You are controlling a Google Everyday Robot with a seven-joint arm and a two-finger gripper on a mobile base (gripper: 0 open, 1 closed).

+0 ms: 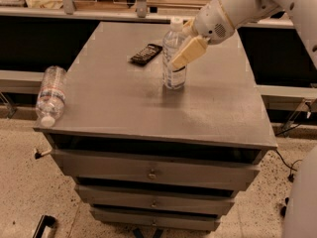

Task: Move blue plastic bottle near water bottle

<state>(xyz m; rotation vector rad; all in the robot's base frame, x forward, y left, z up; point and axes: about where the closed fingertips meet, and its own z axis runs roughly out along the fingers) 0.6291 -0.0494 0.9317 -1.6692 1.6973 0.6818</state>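
Note:
The blue plastic bottle (170, 42), tall and clear with a white cap and a white label, stands upright in the middle of the grey cabinet top (148, 108). My gripper (175, 51) reaches in from the right and is open, with the bottle between its fingers. The near beige finger (188, 53) lies across the front of the bottle's label; the far finger is mostly hidden behind the bottle. The water bottle (50, 95), ribbed with a red and blue band, lies on its side at the left edge of the top, cap toward the front.
A black wrapped snack bar lies behind and left of the standing bottle. The cabinet has several drawers (152, 172) below. A shelf with objects runs along the back. Cables lie on the floor at the right.

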